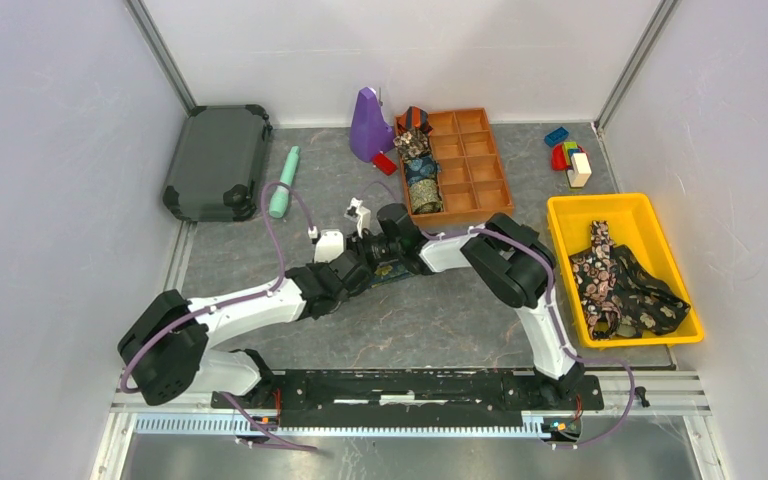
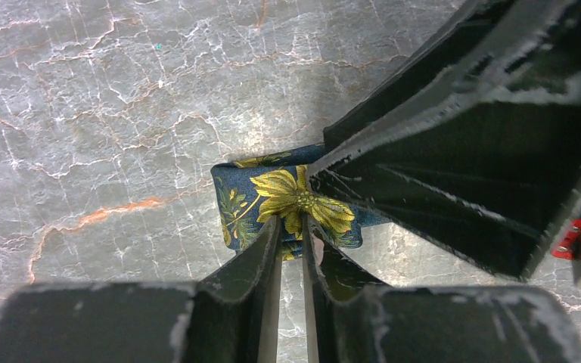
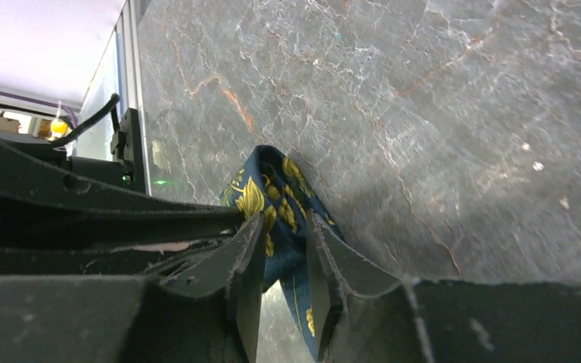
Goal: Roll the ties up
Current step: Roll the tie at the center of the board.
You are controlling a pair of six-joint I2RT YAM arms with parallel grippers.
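Observation:
A navy tie with yellow flowers lies partly rolled on the marble table; it also shows in the right wrist view and, mostly hidden under the grippers, in the top view. My left gripper is shut on the near edge of the tie. My right gripper is partly open around the same tie from the opposite side. The two grippers meet at the table's middle, left and right. Several rolled ties sit in the left column of an orange tray. Loose dark ties lie in a yellow bin.
A dark case lies at the back left, with a mint-green stick beside it. A purple object stands left of the tray. Toy blocks sit at the back right. Walls enclose three sides.

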